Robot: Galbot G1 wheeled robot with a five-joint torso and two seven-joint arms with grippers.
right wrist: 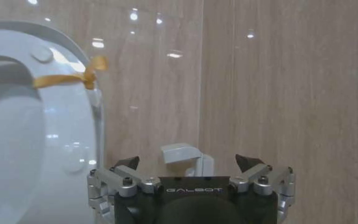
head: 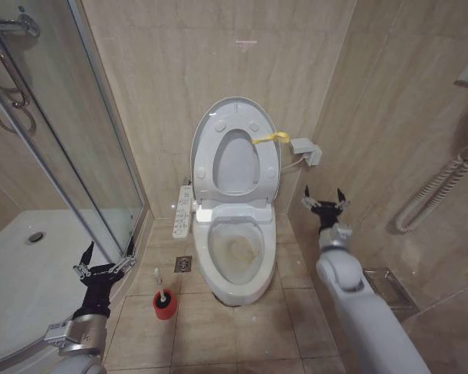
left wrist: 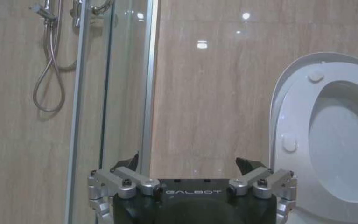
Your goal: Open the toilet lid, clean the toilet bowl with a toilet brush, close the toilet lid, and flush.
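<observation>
Head view: toilet lid up, leaning on the back wall at frame centre, long axis vertical, underside facing out. Ring seat raised flat against it. Yellow strap looped on the lid's right edge. Toilet bowl just below, open, long axis running toward the camera, yellowish-brown stain at the bottom of the basin. Red cup holder on the floor tiles, lower left of the bowl, apart from it. Toilet brush standing in the cup, thin white handle up, tilted slightly left. Left gripper at lower left beside the glass shower door, spread, holding nothing. Right gripper right of the bowl, spread, holding nothing. White shower tray at far left.

Left wrist view: left gripper at bottom centre, fingers apart, empty. Lid and raised seat at right edge. Shower hose at upper left behind the glass.

Right wrist view: right gripper at bottom centre, fingers apart, empty. Lid along the left edge, strap knotted at its rim. Small white wall box just above the gripper.
</observation>
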